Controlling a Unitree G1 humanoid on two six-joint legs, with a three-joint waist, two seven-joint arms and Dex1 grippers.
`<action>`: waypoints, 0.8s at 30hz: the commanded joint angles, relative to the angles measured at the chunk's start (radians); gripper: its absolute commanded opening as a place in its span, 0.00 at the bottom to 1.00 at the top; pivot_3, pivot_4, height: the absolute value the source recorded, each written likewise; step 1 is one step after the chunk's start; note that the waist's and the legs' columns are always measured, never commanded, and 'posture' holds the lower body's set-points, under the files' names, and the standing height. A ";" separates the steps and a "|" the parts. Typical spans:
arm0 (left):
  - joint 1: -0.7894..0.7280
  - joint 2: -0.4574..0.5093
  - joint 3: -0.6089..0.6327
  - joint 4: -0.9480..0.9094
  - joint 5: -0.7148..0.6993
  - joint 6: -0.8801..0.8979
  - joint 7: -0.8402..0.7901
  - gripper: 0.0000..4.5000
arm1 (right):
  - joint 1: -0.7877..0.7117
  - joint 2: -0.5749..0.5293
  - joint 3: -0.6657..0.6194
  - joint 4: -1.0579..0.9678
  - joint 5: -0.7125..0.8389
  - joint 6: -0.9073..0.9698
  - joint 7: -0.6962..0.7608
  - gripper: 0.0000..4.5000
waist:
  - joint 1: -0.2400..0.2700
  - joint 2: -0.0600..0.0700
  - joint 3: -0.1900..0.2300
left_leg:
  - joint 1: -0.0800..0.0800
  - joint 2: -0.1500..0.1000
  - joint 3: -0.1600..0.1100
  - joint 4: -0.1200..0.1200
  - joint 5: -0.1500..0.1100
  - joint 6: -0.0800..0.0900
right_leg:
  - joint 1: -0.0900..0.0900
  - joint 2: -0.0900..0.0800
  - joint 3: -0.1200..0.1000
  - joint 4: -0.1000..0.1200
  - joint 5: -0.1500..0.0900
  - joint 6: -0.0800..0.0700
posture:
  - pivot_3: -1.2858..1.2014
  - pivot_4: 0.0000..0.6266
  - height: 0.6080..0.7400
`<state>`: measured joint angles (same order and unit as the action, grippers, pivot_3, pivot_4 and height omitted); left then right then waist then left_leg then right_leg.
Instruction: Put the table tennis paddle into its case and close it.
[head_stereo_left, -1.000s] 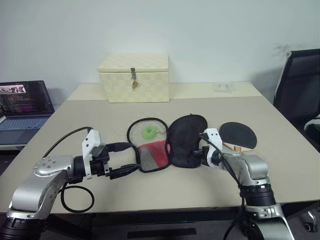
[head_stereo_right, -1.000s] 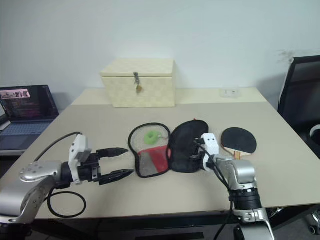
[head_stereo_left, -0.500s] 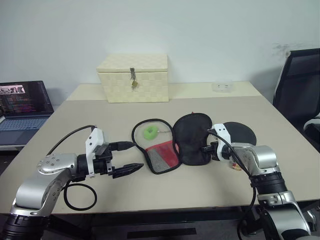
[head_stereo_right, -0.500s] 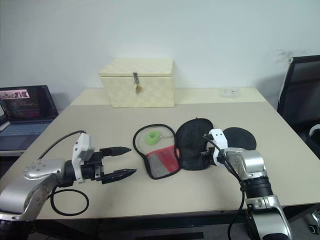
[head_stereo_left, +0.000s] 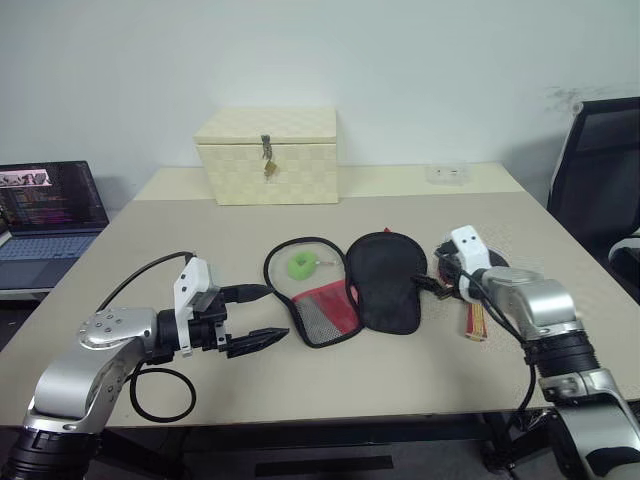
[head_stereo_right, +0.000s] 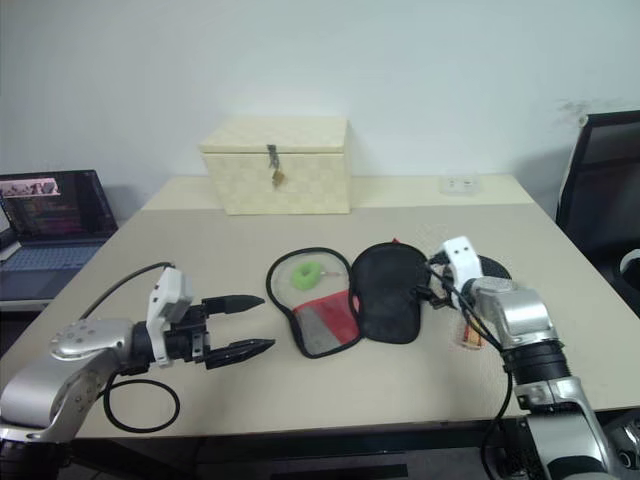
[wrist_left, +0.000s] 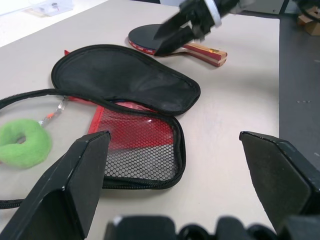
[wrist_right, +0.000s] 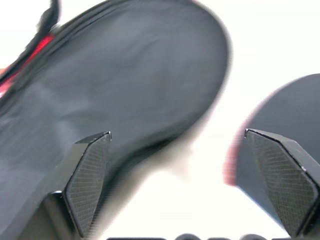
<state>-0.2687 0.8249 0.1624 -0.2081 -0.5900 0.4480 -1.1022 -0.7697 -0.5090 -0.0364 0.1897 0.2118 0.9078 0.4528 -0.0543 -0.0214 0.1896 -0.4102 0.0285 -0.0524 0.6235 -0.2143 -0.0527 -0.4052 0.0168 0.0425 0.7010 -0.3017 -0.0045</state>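
Still outside its case (head_stereo_left: 385, 280), the table tennis paddle (wrist_left: 172, 44) lies flat on the counter (head_stereo_left: 420, 205) just beside the case's folded-back black flap. The right end effector (wrist_left: 182, 27) hovers spread and empty over the paddle; a shallow grab could slide it away. The left end effector (head_stereo_left: 250, 317), also spread, waits near the case's mesh half.

— What sort of place is being shown here?

— An office is being suggested. A plain beige table (head_stereo_left: 200, 225) is being set against a bare white wall (head_stereo_left: 400, 60).

— And what else is pointing that way?

— An open laptop (head_stereo_left: 45, 215) with lines of code on its screen is being kept at the left, and a black mesh office chair (head_stereo_left: 600, 180) is being parked at the right.
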 joint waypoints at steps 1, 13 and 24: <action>-0.018 -0.005 0.003 -0.022 -0.006 -0.014 -0.006 1.00 | 0.058 -0.003 -0.112 -0.143 0.002 0.090 -0.101 0.99 | 0.000 0.000 0.000 | 0.000 0.000 0.000 0.000 0.000 0.000 | 0.000 0.000 0.000 0.000 0.000 0.000 | 0.52 0.24 1.00; -0.114 -0.036 -0.060 0.056 0.027 -0.043 -0.045 1.00 | 0.209 0.215 -0.241 -0.379 -0.050 0.260 -0.413 0.99 | -0.002 0.000 0.000 | 0.001 -0.001 0.001 0.001 0.000 0.000 | 0.000 0.000 0.001 0.002 -0.001 0.001 | 0.52 0.24 1.00; -0.100 -0.036 -0.045 0.055 0.035 -0.056 -0.040 1.00 | 0.240 0.286 -0.271 -0.328 -0.055 0.261 -0.477 0.99 | -0.003 0.000 0.000 | 0.001 -0.001 0.001 0.001 0.000 0.000 | 0.000 0.000 0.001 0.002 -0.001 0.001 | 0.52 0.24 1.00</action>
<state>-0.3661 0.7824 0.0850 -0.1366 -0.5504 0.4080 -1.1453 -0.5246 -0.2237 -0.2937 -0.1381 0.1564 1.1749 -0.0190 -0.0575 -0.0214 0.1896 -0.4093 0.0279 -0.0513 0.6243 -0.2142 -0.0528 -0.4053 0.0174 0.0438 0.7028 -0.3022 -0.0035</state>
